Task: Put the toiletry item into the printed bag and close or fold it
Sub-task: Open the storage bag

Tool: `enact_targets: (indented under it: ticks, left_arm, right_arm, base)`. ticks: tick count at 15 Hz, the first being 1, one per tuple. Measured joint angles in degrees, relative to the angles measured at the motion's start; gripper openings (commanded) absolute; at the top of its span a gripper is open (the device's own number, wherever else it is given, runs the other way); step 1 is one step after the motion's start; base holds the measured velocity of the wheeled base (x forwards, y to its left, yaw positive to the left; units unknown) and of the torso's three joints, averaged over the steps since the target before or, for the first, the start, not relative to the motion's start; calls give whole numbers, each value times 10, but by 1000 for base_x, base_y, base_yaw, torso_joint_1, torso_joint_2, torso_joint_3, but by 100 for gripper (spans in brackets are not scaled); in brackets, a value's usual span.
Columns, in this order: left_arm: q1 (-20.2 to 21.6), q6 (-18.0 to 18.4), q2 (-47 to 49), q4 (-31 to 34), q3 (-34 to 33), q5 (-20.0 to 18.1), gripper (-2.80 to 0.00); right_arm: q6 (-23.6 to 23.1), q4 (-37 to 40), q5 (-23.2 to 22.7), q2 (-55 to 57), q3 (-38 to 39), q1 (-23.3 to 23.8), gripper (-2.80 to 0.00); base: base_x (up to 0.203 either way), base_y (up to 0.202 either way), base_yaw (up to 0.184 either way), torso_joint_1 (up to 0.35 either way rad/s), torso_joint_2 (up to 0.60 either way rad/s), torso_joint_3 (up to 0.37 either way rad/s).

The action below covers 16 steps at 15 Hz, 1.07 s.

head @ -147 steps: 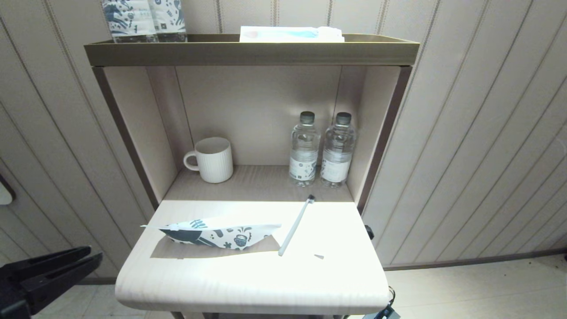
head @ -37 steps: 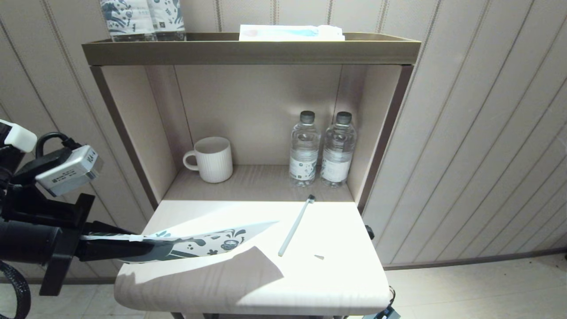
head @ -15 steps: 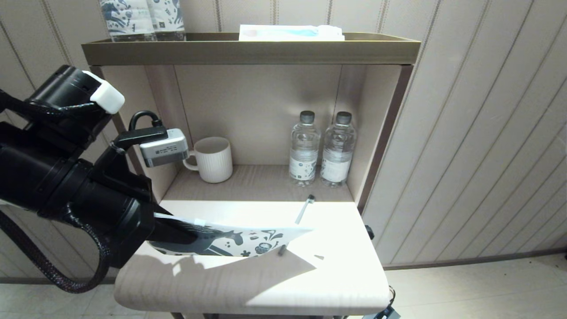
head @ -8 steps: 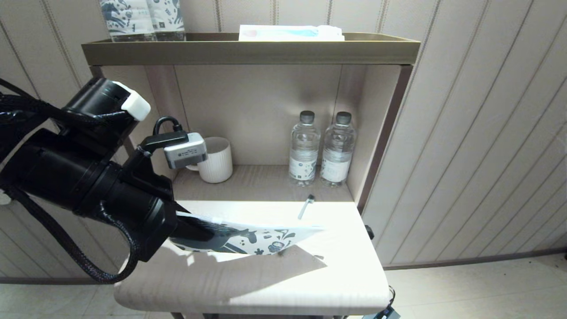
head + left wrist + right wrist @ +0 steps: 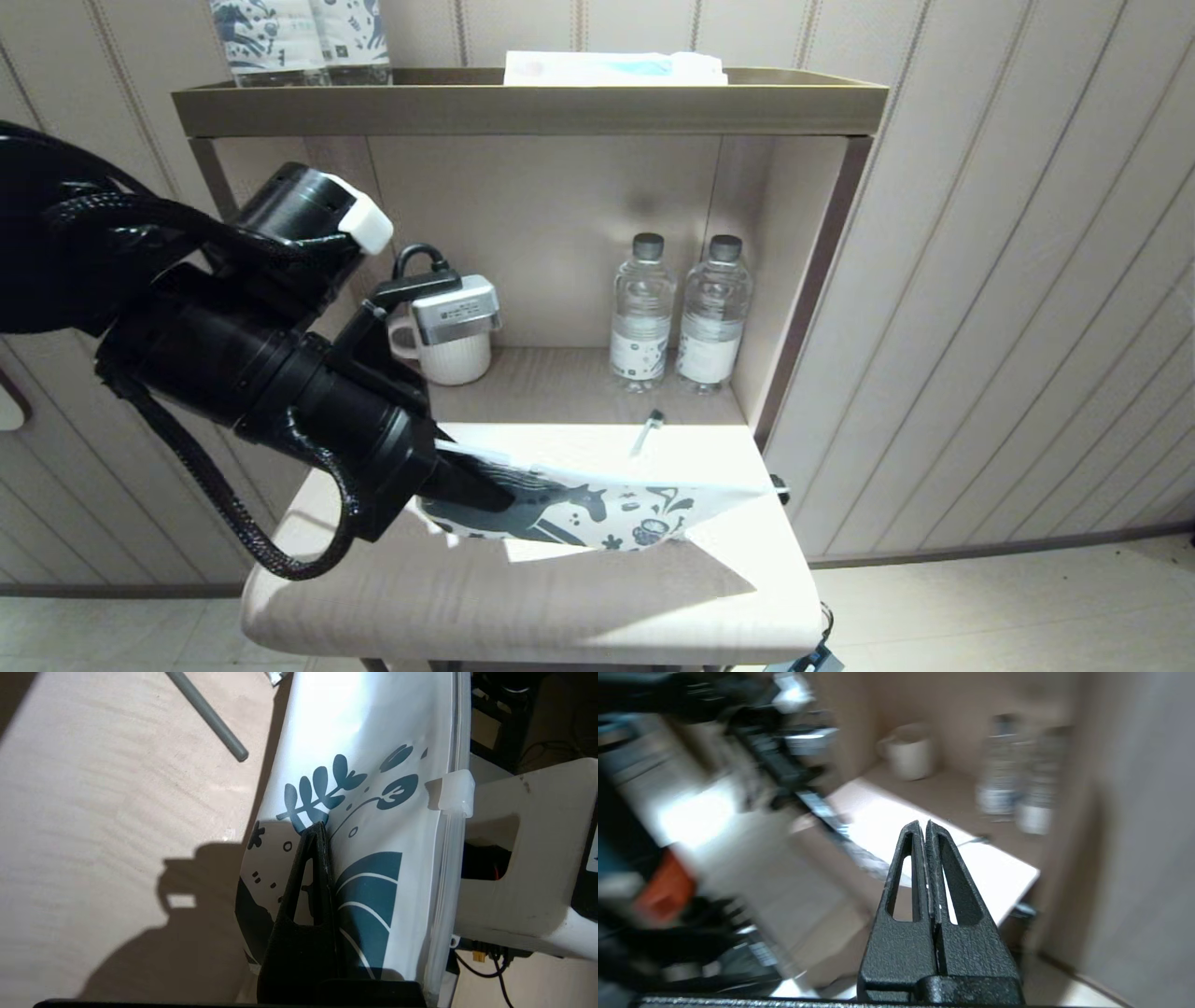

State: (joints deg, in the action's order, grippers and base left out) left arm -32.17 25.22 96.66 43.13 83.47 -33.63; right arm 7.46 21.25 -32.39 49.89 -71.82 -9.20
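Note:
My left gripper is shut on the left end of the printed bag and holds it on edge just above the pull-out shelf. The bag's free end reaches the shelf's right edge. In the left wrist view the fingertips pinch the bag by its leaf print, with its zip strip on the far side. The toiletry item lies behind the bag; only its dark-headed end shows in the head view. Its grey shaft lies beside the bag. My right gripper is shut and empty, high off the shelf's right front.
A white ribbed mug stands at the back left of the niche, partly behind my left wrist camera. Two water bottles stand at the back right. The top tray carries printed packs and a flat packet.
My left arm has carried the bag to the right across the shelf. The bag now covers most of the stick, and its tip reaches the right edge.

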Motion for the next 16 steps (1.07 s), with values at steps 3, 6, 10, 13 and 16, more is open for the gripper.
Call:
enact_targets:
  ticks: [3,6,10,13,16]
  left_arm:
    - [-23,6,31,-10,6,-1,-280]
    - [-30,8,58,-49,8,9,-280]
    - [-36,11,82,-71,8,20,-280]
    - [-35,10,82,-73,-1,21,-280]
    - [-19,9,62,-93,-32,17,-280]
  right_arm:
    - [-1,4,-14,134,-62,-125,-280]
    - [-39,6,99,251,-89,-262,-280]
    - [-103,3,218,355,-108,-354,-280]
    - [-139,5,220,390,-112,-367,-280]
    - [-146,5,229,411,-123,-388,-280]
  base:
    - [0,0,0,0,0,0]
    - [0,0,0,0,0,0]
    - [0,0,0,0,0,0]
    - [0,0,0,0,0,0]
    - [0,0,0,0,0,0]
